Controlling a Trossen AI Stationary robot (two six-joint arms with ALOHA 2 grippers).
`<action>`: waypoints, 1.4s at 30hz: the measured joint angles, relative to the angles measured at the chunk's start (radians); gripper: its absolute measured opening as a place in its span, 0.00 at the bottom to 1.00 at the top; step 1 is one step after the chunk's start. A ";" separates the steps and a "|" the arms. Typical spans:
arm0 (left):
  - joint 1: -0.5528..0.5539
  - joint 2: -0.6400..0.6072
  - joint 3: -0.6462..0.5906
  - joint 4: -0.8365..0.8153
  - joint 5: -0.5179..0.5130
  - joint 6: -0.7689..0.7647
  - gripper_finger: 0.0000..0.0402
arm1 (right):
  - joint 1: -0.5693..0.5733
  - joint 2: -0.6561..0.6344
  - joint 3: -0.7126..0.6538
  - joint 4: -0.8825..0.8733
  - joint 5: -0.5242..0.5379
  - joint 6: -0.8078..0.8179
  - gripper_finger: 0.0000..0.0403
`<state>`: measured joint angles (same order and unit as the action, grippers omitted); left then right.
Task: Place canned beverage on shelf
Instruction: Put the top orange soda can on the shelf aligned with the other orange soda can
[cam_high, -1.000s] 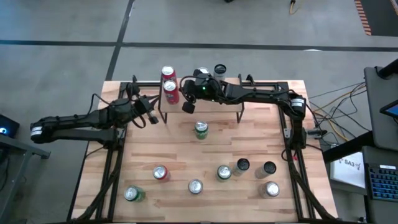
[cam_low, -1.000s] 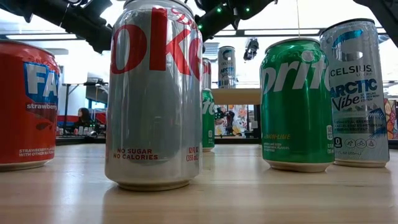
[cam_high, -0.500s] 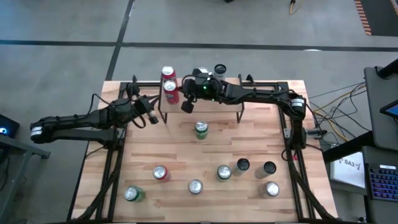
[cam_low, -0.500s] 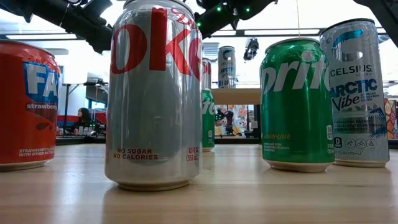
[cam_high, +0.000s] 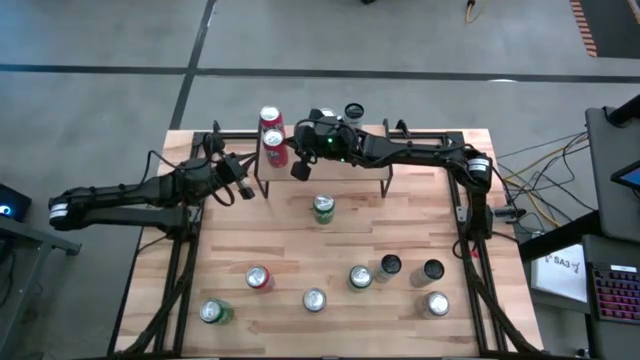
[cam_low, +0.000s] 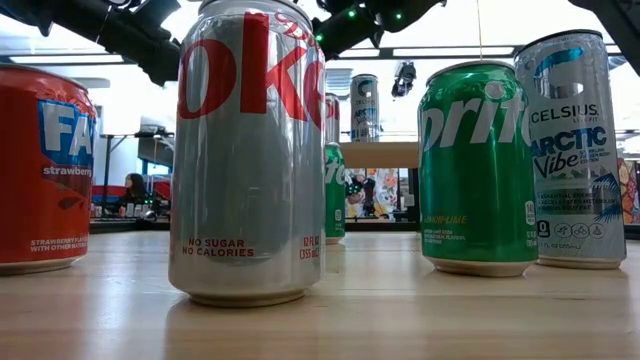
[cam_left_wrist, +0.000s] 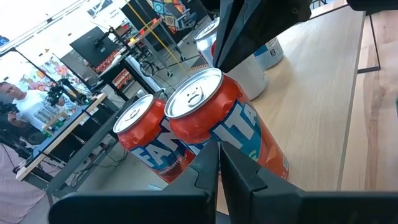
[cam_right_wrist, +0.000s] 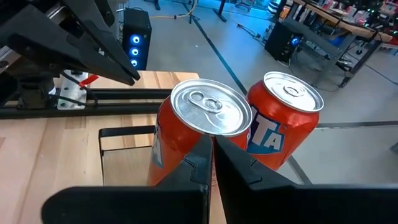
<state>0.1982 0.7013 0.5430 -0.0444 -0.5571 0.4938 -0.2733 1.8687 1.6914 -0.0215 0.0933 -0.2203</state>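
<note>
The shelf (cam_high: 330, 165) stands at the table's far middle. Two red Fanta cans stand upright on its left end, one nearer (cam_high: 275, 150) and one farther (cam_high: 270, 120). A black-topped can (cam_high: 353, 112) stands farther right on the shelf. My right gripper (cam_high: 299, 171) is shut and reaches in from the right. Its tips (cam_right_wrist: 211, 146) are close up against the nearer Fanta can (cam_right_wrist: 193, 130). My left gripper (cam_high: 244, 190) is shut and hangs just left of the shelf, pointing at the same can (cam_left_wrist: 217, 124) with its tips (cam_left_wrist: 217, 162) short of it. My right gripper's shut fingertips (cam_right_wrist: 205, 155) stand right at the side wall of the nearer Fanta can (cam_right_wrist: 180, 146), coming nearly level from the table's right. I cannot tell whether they touch it. The can stands upright on the shelf board.
Several loose cans stand on the table's near half, among them a green one (cam_high: 323, 207) just in front of the shelf, a Coke can (cam_low: 250, 150), a Sprite can (cam_low: 478, 165) and a Celsius can (cam_low: 580, 150). A person (cam_left_wrist: 18, 106) shows in the room beyond.
</note>
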 joint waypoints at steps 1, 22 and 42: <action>0.000 0.000 0.000 0.000 0.000 0.000 0.00 | 0.000 0.000 -0.004 0.009 0.000 0.000 0.02; 0.000 -0.006 0.000 0.001 -0.001 0.003 0.00 | -0.002 0.046 -0.018 0.097 0.042 -0.026 0.02; 0.012 -0.005 0.000 0.021 -0.089 0.007 0.00 | 0.000 0.012 -0.013 0.027 0.049 -0.023 0.02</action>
<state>0.2098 0.6963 0.5426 -0.0235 -0.6458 0.5005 -0.2729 1.8807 1.6779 0.0054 0.1421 -0.2430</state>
